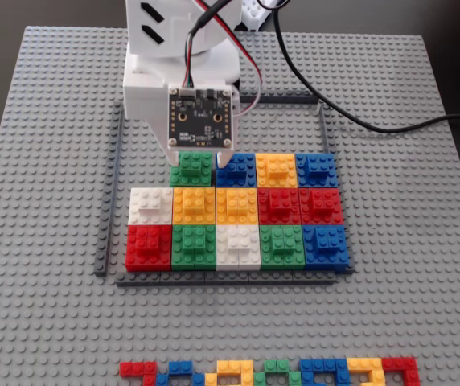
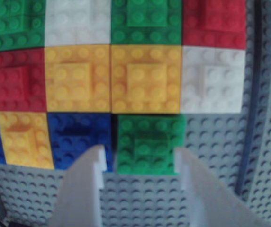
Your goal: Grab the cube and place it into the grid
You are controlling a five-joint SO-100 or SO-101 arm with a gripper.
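We are looking down on a grey studded Lego baseplate (image 1: 45, 161) where the white two-finger gripper (image 2: 138, 163) hangs over the grid (image 1: 111, 201), a rectangular frame of thin dark-grey strips holding rows of square coloured blocks. In the wrist view we see the cube (image 2: 149, 142), a green square Lego block with a smaller brick on top, sitting between the two white fingertips (image 2: 90, 170); the jaws stand apart on either side of it, and we cannot tell whether they touch its sides. In the fixed view the cube (image 1: 191, 170) lies inside the frame in the far row, just left of a blue block (image 1: 236, 170), behind an orange block (image 1: 193, 204). The white arm (image 1: 178, 72) hides the cube's far edge. A black cable (image 1: 351, 117) trails across the baseplate.
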